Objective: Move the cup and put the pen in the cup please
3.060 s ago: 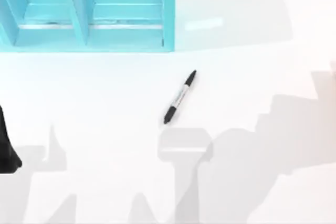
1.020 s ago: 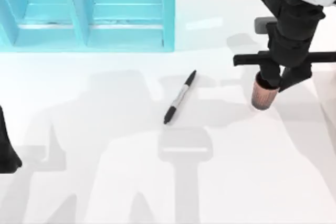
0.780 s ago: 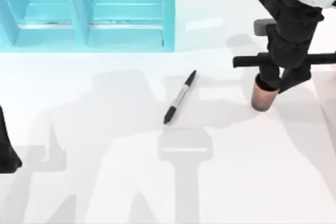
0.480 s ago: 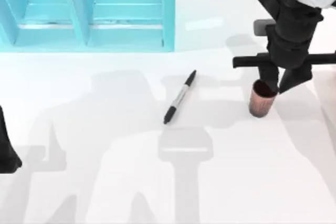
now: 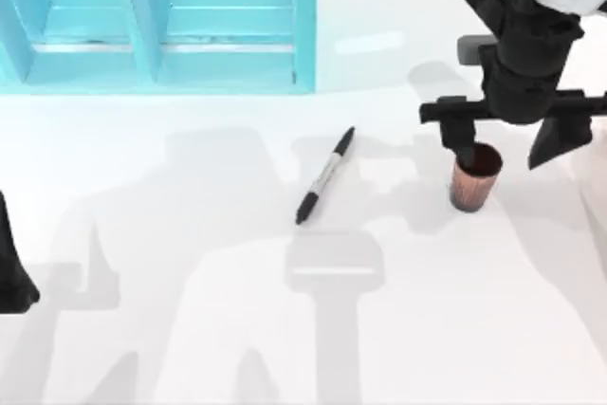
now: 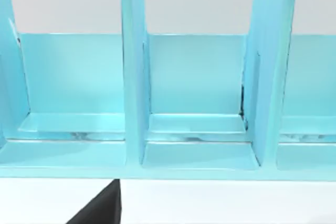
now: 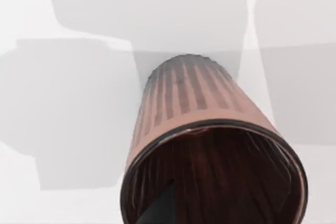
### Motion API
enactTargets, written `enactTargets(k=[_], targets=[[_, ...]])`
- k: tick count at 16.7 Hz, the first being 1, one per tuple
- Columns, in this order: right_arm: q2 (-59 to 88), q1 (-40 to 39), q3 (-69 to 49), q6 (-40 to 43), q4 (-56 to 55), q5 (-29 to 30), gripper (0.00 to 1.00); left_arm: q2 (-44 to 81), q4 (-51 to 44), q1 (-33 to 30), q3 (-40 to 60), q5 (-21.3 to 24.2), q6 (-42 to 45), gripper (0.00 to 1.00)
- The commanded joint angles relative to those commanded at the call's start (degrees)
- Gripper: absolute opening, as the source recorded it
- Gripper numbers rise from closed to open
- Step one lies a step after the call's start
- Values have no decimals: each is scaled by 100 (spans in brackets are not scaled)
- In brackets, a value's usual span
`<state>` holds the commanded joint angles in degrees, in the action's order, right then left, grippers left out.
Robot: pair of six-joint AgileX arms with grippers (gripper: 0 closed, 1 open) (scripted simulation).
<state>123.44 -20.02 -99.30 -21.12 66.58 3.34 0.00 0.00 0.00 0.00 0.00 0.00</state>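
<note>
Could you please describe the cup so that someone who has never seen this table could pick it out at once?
Start at the turquoise shelf unit at the table's far left, then look across to the right side, under the open right gripper. The cup stands upright there, right of the black pen lying flat. It is the short copper-brown ribbed tumbler with a dark inside.

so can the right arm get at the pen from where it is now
Probably yes: the pen lies flat in open table space, nothing around it. The right gripper is open above the cup, to the pen's right.
</note>
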Motion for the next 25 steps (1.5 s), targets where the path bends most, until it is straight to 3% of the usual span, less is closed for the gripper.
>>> enactTargets(k=[12, 25], targets=[[65, 13, -216, -3, 201, 5, 100, 0, 0, 0, 0, 0, 0, 100], [818, 40, -4714, 20, 3896, 3, 100, 0, 0, 0, 0, 0, 0, 100]])
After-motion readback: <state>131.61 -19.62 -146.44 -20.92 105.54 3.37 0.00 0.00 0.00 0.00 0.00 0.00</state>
